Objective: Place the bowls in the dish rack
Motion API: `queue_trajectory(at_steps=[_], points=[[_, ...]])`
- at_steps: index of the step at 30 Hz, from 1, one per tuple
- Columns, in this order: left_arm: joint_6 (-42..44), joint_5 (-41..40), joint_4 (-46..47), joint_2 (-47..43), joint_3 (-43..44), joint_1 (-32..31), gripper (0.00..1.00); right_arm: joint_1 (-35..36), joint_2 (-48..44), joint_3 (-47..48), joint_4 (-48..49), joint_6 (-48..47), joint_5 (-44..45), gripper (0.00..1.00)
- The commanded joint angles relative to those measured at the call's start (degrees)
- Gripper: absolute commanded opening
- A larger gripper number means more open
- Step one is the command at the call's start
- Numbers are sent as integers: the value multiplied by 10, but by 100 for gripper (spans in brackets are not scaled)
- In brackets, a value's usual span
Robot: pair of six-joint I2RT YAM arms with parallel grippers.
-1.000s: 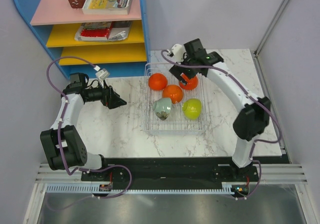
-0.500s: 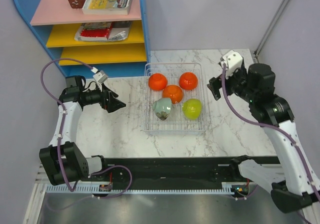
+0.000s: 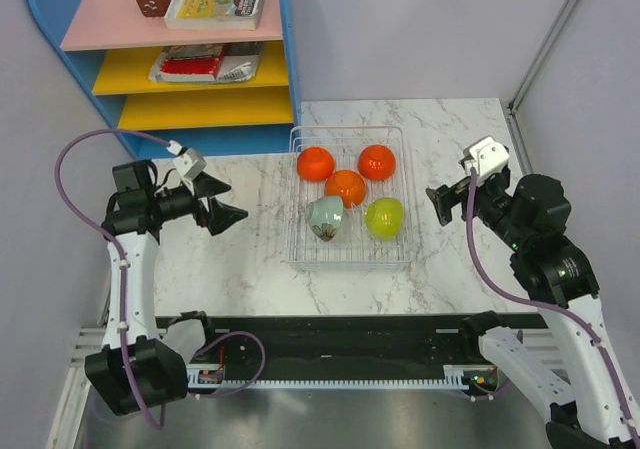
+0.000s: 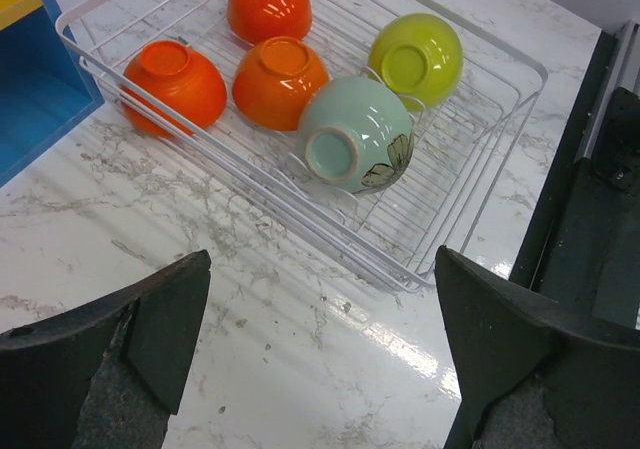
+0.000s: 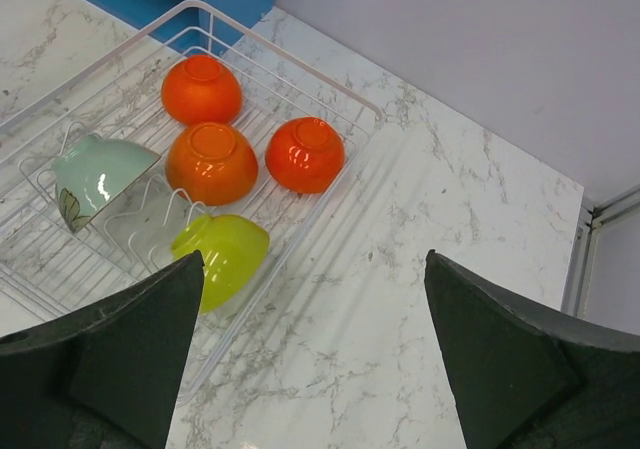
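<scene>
Across the counter's (image 3: 250,259) middle, the dish rack (image 3: 345,249) carries all 5 bowls (image 3: 345,186). Left tool (image 3: 226,200) at 9 o'clock and right tool (image 3: 440,201) at 3 o'clock gape wide, holding nothing; likely just park them, clear of the wire sides.

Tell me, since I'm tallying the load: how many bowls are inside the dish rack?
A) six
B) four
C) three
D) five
D: the dish rack holds three orange bowls, a pale green bowl and a lime bowl, and no bowl shows on the table outside it.
</scene>
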Motion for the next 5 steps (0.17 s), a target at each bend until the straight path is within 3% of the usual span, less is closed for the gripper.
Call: queue_trajectory(at_steps=[1,5], points=[[24,31,4,-10,-7,6,100,-2,12,15,33,13,4,98],[27,34,4,-6,-8,8,100,-4,22,21,34,15,3,98]])
